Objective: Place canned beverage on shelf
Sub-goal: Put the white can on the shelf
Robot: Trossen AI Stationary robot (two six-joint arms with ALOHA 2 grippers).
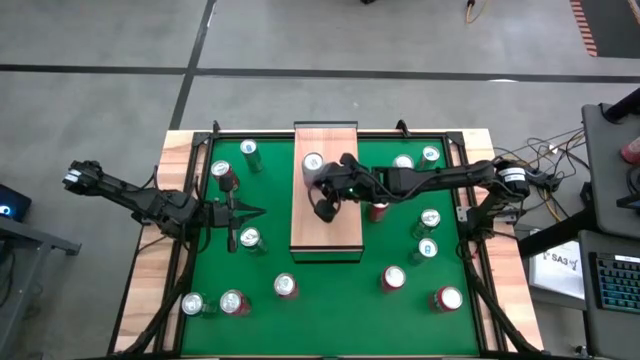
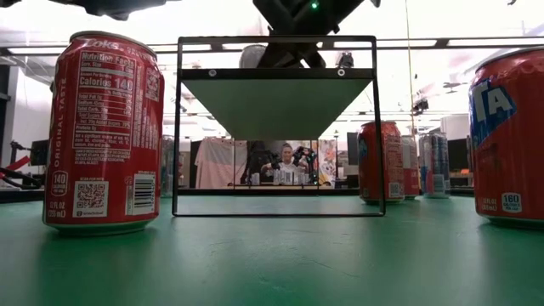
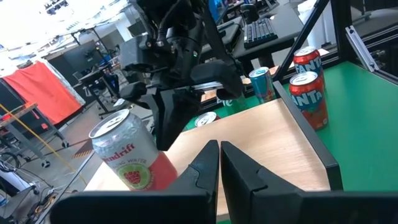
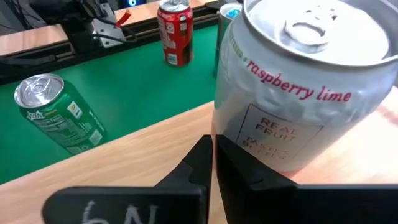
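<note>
A white can (image 1: 313,163) stands on the shelf (image 1: 326,232).

1 can (image 1: 313,163) sits on the shelf (image 1: 326,236) near its far end, right gripper (image 1: 325,205) just beside it. Left gripper (image 1: 252,212) waits left of the shelf, cans scattered around.

A white raspberry-lime can (image 1: 313,164) is standing upright at the upper left of the shelf (image 1: 326,232), a pale wooden board sitting at the frame's centre.
</note>
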